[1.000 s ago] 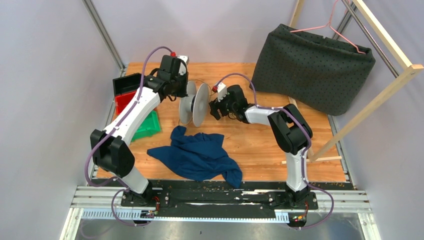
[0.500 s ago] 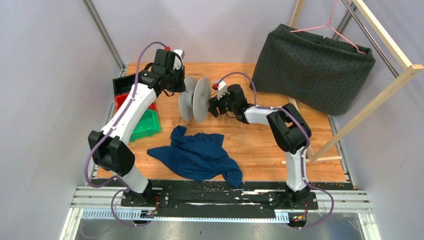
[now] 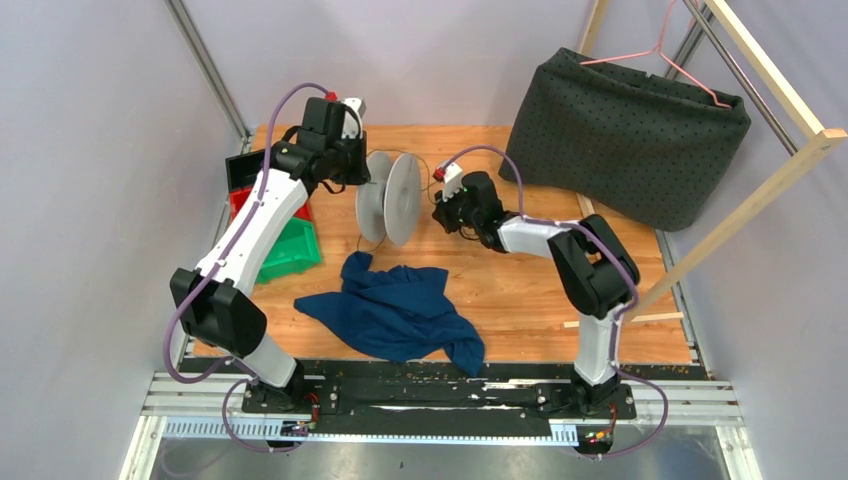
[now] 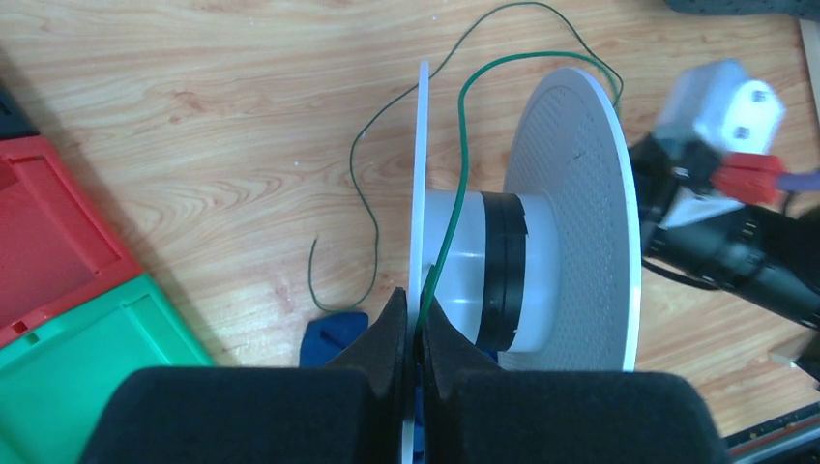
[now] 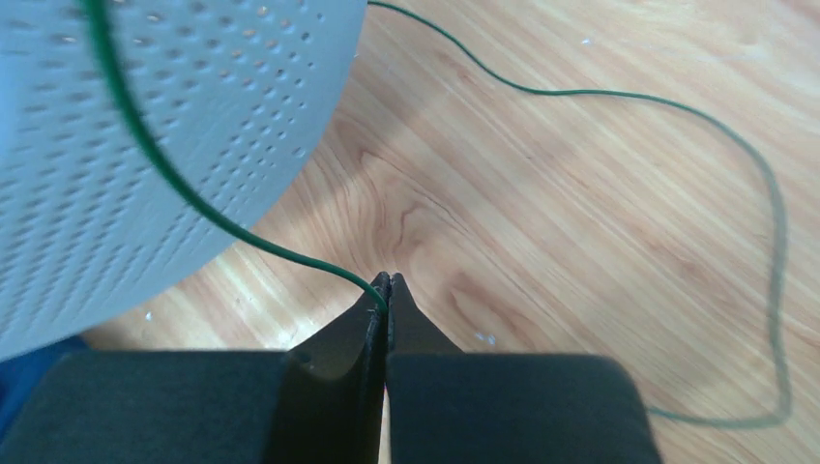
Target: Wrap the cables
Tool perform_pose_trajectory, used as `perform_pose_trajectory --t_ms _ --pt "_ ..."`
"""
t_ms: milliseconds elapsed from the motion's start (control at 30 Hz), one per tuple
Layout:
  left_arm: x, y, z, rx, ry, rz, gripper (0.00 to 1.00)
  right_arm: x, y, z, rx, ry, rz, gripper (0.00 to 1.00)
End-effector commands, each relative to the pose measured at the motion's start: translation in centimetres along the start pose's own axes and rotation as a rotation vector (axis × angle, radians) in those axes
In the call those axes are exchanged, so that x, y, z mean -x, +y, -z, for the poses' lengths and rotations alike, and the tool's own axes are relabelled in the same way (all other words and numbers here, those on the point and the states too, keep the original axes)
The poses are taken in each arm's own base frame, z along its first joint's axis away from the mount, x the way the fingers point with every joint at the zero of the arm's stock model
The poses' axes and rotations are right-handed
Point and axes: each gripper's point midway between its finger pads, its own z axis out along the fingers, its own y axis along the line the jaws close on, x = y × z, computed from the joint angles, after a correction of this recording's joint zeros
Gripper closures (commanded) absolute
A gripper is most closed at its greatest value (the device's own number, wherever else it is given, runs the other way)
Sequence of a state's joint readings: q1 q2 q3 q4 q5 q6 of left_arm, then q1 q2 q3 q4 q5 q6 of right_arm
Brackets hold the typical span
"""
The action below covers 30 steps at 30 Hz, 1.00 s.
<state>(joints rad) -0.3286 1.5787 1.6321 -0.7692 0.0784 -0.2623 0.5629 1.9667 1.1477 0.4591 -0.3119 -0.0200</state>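
At the far middle of the table (image 3: 520, 290), we are keeping the white perforated spool (image 3: 390, 195) on edge between our 2 arms.

Left gripper (image 4: 416, 324): fingers are pressing together on the rim of the near flange, seemingly steadying the spool so it can take turns. The green wire (image 4: 456, 184) is running down beside that flange into the same pinch; we cannot tell whether it is caught too.

Right gripper (image 5: 385, 288): fingers are closing tight on the wire just beyond the far flange, probably guiding and tensioning it toward the core.

A dark band (image 4: 505, 271) is sitting on the core; wound turns or tape, unclear. Slack is lying in loose loops on the wood beyond the spool, so we are judging much of the wrapping not yet done.

Surface: pale wood planks. A blue cloth (image 3: 395, 310) is lying crumpled nearer our bases. Red and green bins (image 3: 285, 240) are sitting at left. Dark dotted fabric (image 3: 630, 130) is hanging by a wooden frame (image 3: 720, 230) at right. Grey walls are closing us in.
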Motion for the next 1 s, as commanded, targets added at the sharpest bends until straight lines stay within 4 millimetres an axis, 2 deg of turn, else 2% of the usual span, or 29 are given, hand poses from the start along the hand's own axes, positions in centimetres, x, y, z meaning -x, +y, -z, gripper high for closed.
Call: perform_pose_trajectory --t_ms 0,100,200,367,533,700,967 --pt "1.5 0.2 1.8 -0.001 -0.064 -0.044 1.00 3.1 -2.0 4.6 -0.142 -0.020 0.026 0.99" --pt "1.1 0.4 1.8 0.001 -0.059 -0.084 1.00 4.0 -4.4 7.3 -0.206 -0.046 -0.079 0.99" --pt "0.8 0.4 1.9 -0.010 -0.054 -0.119 1.00 4.3 -6.7 8.7 -0.237 -0.043 -0.167 0.99" --pt "0.4 0.1 2.1 -0.048 -0.045 -0.174 1.00 3.1 -9.3 8.9 -0.316 0.034 -0.197 0.99" --pt "0.4 -0.5 2.4 -0.097 -0.046 -0.202 1.00 0.2 -12.0 8.5 -0.400 0.124 -0.311 0.99" --pt "1.4 -1.1 2.6 -0.132 -0.081 -0.147 1.00 -2.0 -11.6 7.1 -0.359 0.199 -0.324 0.99" --pt "6.6 -2.1 3.1 -0.255 -0.262 0.087 1.00 -3.5 -7.9 5.4 -0.259 0.221 -0.323 0.99"
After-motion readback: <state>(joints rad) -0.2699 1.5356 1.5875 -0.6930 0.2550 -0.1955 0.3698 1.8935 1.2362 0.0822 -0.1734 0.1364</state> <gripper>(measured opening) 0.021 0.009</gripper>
